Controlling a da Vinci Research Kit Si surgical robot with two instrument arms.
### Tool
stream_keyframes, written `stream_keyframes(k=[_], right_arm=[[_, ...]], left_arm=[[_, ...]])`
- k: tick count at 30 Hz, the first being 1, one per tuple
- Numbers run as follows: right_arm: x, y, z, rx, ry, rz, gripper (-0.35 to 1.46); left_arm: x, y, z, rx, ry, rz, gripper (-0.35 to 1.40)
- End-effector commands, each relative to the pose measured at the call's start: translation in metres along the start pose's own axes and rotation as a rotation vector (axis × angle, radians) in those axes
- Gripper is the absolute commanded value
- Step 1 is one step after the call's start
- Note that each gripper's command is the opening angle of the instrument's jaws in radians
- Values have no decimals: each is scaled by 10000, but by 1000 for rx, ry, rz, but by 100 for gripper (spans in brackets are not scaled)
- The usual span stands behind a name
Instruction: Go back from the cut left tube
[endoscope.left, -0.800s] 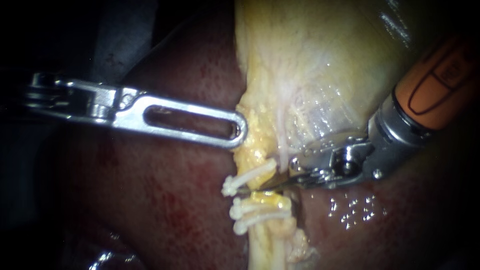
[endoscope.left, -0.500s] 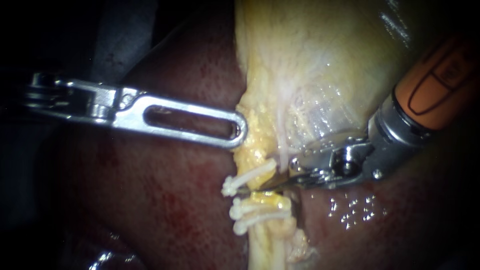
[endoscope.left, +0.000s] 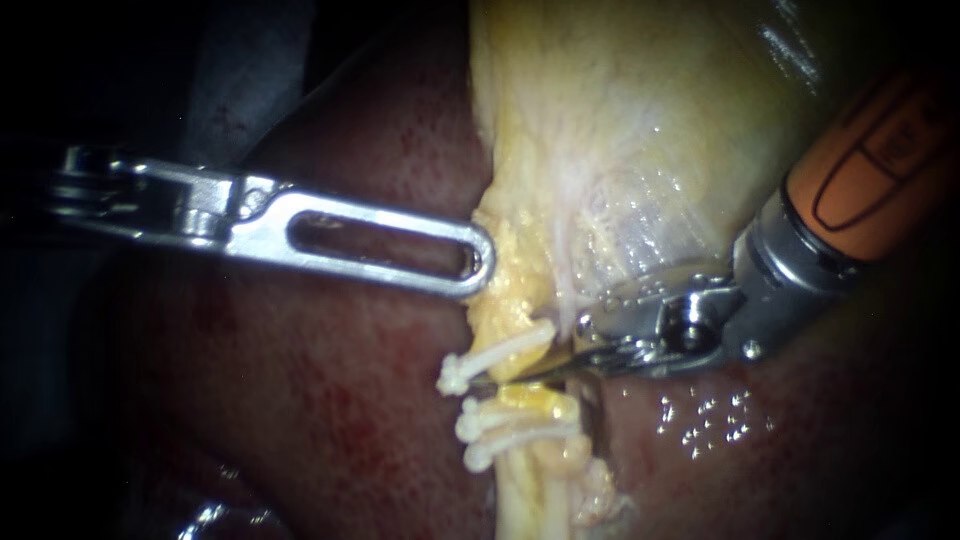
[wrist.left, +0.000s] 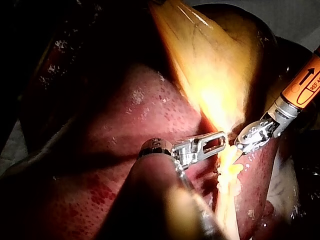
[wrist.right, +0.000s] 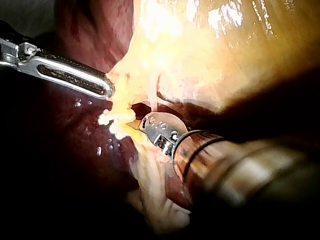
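Blades of right instrument (endoscope.left: 520, 376) pressed together between clips (endoscope.left: 500, 352); left instrument (endoscope.left: 480, 265) pinching gallbladder (endoscope.left: 620, 150) edge. Risk: pulling back askew snags a clip; loosens it.

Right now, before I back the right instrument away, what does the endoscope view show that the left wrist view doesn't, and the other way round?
Only the endoscope view: the white clips on the tube told apart, one above and two below, with the right instrument's thin tip in the gap between them. Only the left wrist view: the left instrument's dark shaft in the foreground and the gallbladder running far beyond both tips. Both: the two instruments meeting at the gallbladder's yellow edge, over the red liver.
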Motion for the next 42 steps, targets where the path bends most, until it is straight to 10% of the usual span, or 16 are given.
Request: stream_keyframes(k=[1, 42], right_arm=[[0, 0, 1, 0, 3, 1, 47], [-11, -8, -17, 19, 7, -32, 108]], left_arm=[[0, 0, 0, 0, 0, 0, -35], [-1, 3, -3, 0, -1, 6, -35]])
